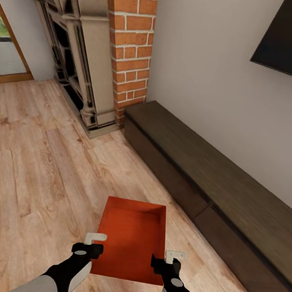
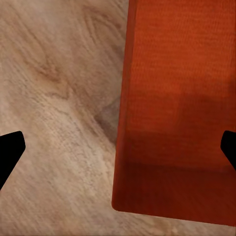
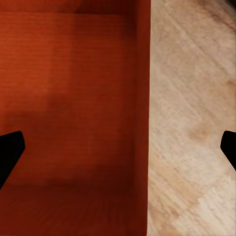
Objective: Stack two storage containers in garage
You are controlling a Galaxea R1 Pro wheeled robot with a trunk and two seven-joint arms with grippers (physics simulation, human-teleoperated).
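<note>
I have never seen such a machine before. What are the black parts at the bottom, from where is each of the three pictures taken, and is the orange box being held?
These are a simulator's renders of a robot with two arms. The large picture comes from a camera on its head, looking forward and down. The black parts are its left hand and right hand. The other two pictures come from cameras near each hand, looking along its two fingers, whose dark tips show at the edges.

Between the hands is an open orange-red rectangular box with low walls. Each hand has its fingers apart on either side of one side wall, not closed on it, so the pictures do not show a firm hold. Below is a light wood plank floor. Nearby stand a stone fireplace, a red brick column and a low dark wooden cabinet.
</note>
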